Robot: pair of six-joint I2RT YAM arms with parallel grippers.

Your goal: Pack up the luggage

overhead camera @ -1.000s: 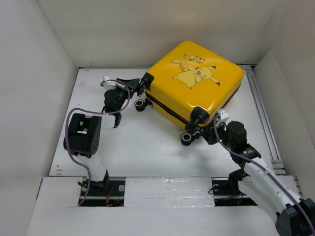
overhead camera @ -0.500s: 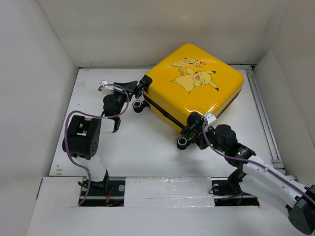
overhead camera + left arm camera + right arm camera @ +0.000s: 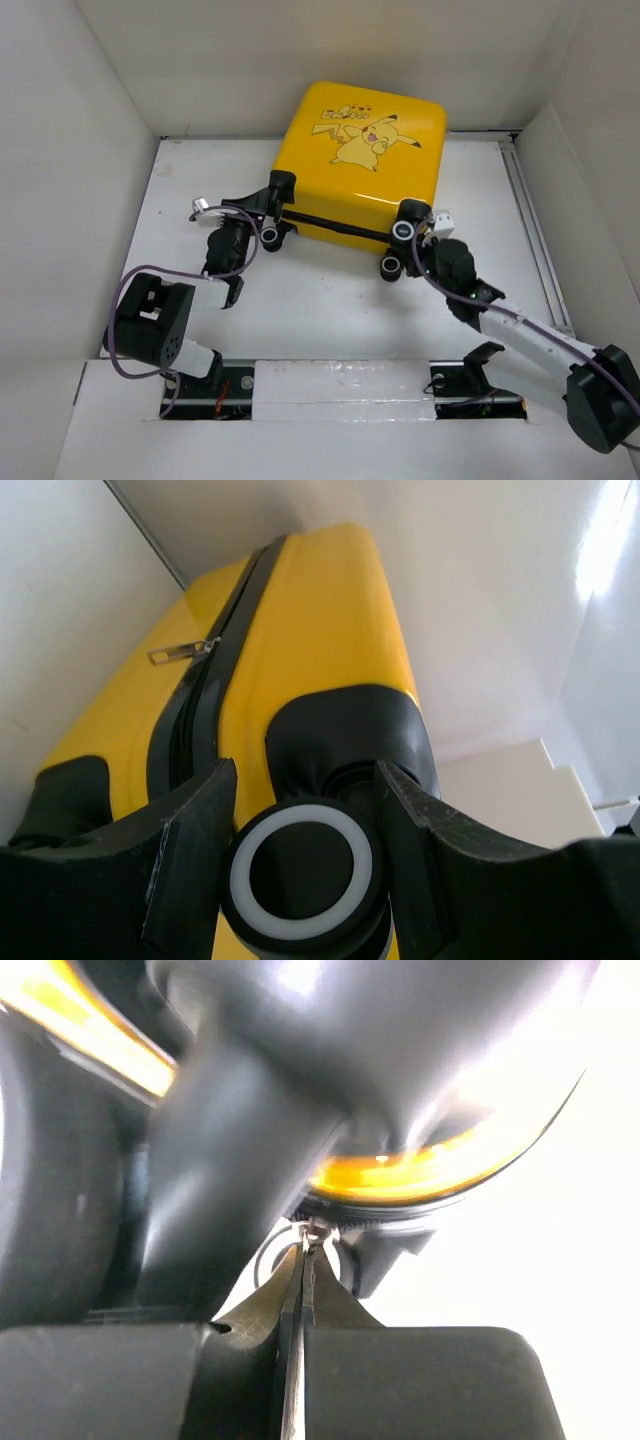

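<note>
Toward the far wall (image 3: 300, 60) of the tabletop (image 3: 320, 300), the luggage (image 3: 360, 170) lay flat and closed, its cartoon print facing up and its black zip line (image 3: 195, 695) and caster wheels turned to the arms. At its near-left corner the left hand (image 3: 305, 780) was clamped on a caster wheel (image 3: 302, 872), one finger on each side of the white-ringed disc. At the near-right corner, just beside a second wheel (image 3: 404, 231), the right hand (image 3: 305, 1255) had its fingers pressed together, their tips meeting a small metal zip piece (image 3: 316, 1228). Whether that piece was pinched could not be told.
</note>
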